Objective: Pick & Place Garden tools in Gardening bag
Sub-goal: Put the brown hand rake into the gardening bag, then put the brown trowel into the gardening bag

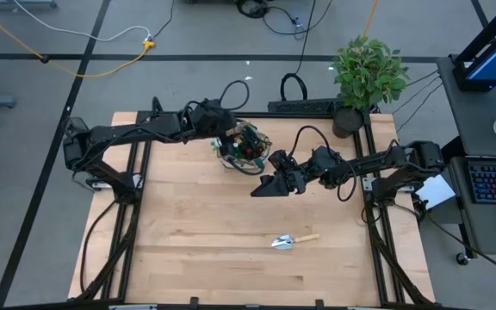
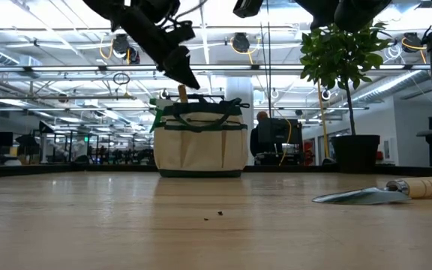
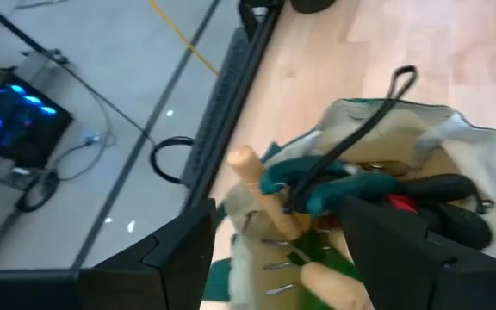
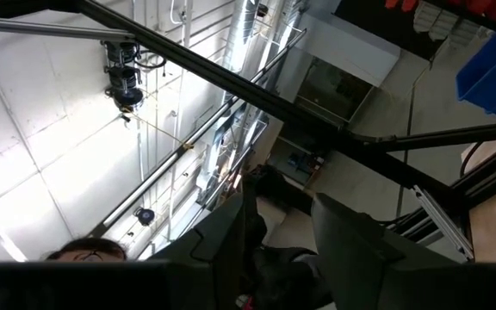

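Seen from overhead, the left gripper (image 1: pixel 231 138) hovers at the rim of the round beige fabric gardening bag with dark green trim (image 1: pixel 246 148) in the upper middle of the frame, while the right gripper (image 1: pixel 269 184) hangs just below and right of the bag, its jaws parted and holding nothing. One silver trowel with a pale wooden handle (image 1: pixel 293 241) lies alone on the light wooden table (image 1: pixel 196 232), lower centre-right — the only tool visibly left out.

At table level, the bag stands upright centre-left, wooden handles poking from its top; the trowel rests at the far right edge.

From the left wrist, its wide-spread fingers (image 3: pixel 170 258) straddle the bag's mouth, gripping nothing, above the wooden handles and dark shears.

The right wrist camera points up at the ceiling. To fetch the trowel well, that arm likely needs to tilt down and take the handle across its width — not the blade.
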Controlling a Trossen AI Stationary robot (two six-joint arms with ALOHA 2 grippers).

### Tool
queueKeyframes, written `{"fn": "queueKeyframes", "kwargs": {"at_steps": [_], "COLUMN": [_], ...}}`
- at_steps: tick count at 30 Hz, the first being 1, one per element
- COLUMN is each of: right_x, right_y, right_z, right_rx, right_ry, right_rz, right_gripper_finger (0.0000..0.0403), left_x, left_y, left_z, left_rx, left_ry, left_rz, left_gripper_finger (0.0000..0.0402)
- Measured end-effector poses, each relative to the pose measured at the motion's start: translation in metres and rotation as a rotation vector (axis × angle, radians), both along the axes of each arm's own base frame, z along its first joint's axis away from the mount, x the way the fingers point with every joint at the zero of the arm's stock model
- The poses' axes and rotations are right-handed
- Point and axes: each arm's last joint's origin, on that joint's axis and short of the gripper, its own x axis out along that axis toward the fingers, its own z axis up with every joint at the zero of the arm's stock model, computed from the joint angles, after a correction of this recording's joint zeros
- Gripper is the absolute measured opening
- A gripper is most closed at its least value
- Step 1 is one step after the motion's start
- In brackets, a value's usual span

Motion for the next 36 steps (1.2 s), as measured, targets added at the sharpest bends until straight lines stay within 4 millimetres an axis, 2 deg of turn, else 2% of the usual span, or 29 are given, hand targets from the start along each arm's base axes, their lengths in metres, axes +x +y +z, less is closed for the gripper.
{"fn": "queueKeyframes", "kwargs": {"at_steps": [11,16,25,36], "right_x": [0.001,0.0,-0.001,-0.002], "right_y": [0.001,0.003,0.005,0.03], "right_z": [-0.004,-0.005,-0.003,-0.002], "right_rx": [-0.009,-0.102,-0.251,-0.434], "right_ry": [0.043,0.003,-0.106,-0.244], "right_rz": [0.023,0.071,0.015,-0.064], "right_gripper_finger": [0.013,0.013,0.013,0.013], "left_x": [-0.021,-0.038,-0.071,-0.098], "left_y": [-0.009,-0.016,-0.029,-0.041], "left_z": [0.04,0.055,0.068,0.071], "left_rx": [0.068,0.061,-0.009,-0.106], "left_ry": [-0.153,-0.175,-0.14,-0.078], "left_rz": [0.008,0.016,0.08,0.087], "left_gripper_finger": [0.0255,0.0255,0.0255,0.0255]}}
